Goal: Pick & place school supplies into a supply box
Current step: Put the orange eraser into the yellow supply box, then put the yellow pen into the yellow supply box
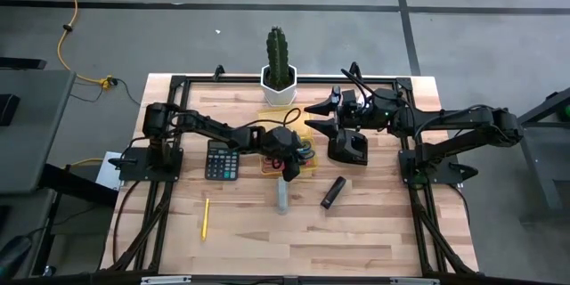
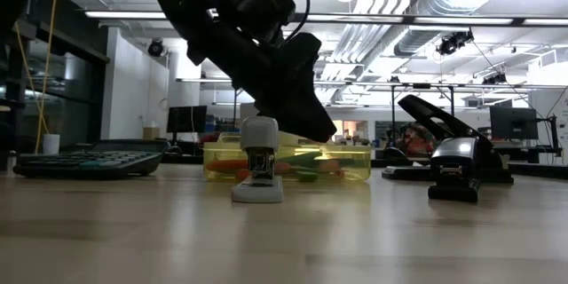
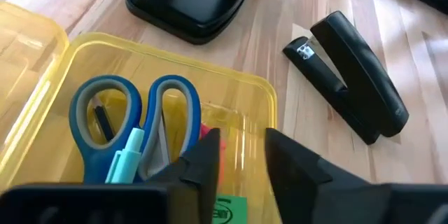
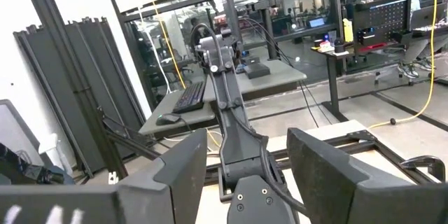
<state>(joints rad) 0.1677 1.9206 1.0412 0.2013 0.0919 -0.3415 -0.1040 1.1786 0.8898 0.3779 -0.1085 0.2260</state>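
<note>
The supply box [image 3: 175,59], translucent yellow, sits mid-table [image 1: 267,167] and holds blue-handled scissors [image 3: 105,112], a teal pen [image 3: 126,157], something red [image 3: 210,136] and a green eraser [image 3: 227,210]. My left gripper [image 3: 241,164] hangs open and empty just above the box's near-right part [image 1: 289,167], fingers pointing down. A yellow pencil [image 1: 205,216] lies flat on the table toward the near left. My right gripper [image 1: 321,116] waits open, raised off the table right of the cactus pot, and holds nothing [image 4: 245,161].
A black calculator [image 1: 221,160] lies left of the box. A black hole punch [image 1: 349,149] stands to its right, a black stapler [image 1: 333,191] lies nearer, and a grey stapler [image 1: 281,198] sits just in front of the box. The white cactus pot [image 1: 278,85] stands behind.
</note>
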